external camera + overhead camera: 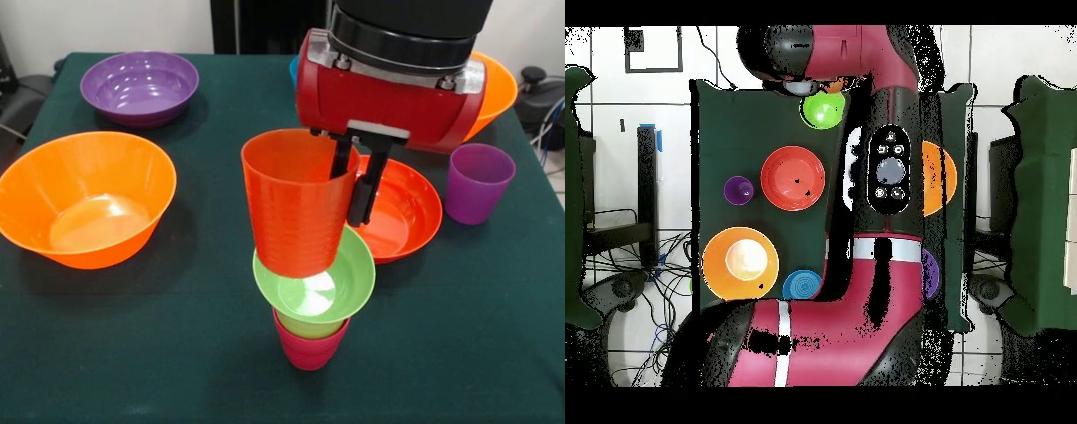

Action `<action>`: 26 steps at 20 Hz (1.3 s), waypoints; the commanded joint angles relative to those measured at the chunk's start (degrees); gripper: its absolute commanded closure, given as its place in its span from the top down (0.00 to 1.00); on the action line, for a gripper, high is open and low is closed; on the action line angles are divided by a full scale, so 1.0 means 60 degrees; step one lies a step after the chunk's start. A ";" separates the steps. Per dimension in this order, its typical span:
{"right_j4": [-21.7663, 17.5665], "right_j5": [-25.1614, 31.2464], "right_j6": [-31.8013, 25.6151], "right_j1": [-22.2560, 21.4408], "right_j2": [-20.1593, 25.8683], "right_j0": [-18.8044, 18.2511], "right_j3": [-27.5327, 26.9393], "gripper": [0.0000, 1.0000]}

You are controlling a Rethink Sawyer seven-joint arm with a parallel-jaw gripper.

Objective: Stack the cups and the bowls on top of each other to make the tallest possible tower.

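My gripper point(351, 181) is shut on the rim of the orange-red cup point(296, 203), with one finger inside and one outside. The cup hangs slightly tilted, its base at the small lime green bowl point(316, 284); I cannot tell if they touch. That bowl sits on a lime green cup point(311, 328) nested in a crimson cup point(306, 351), which forms the tower near the table's front. In the overhead view the green bowl point(822, 110) shows beside the arm and the gripper is hidden. The purple cup point(477, 181) stands alone at the right.
A red-orange bowl point(406, 212) lies right behind the tower. A large orange bowl point(88, 199) is at the left, a purple bowl point(139, 86) at the far left, and a second orange bowl point(496, 88) behind the arm. A blue bowl point(801, 285) sits by the robot's base.
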 commanded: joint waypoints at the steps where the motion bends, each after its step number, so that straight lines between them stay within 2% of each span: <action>1: 0.0026 -0.0406 0.1076 0.0236 0.0094 0.0243 0.0789 0.00; 11: 0.0120 -0.0606 0.1209 0.0373 -0.0251 0.0442 0.0928 0.00; 26: 0.0465 -0.1508 0.1435 0.0220 -0.0678 0.0580 0.2021 0.00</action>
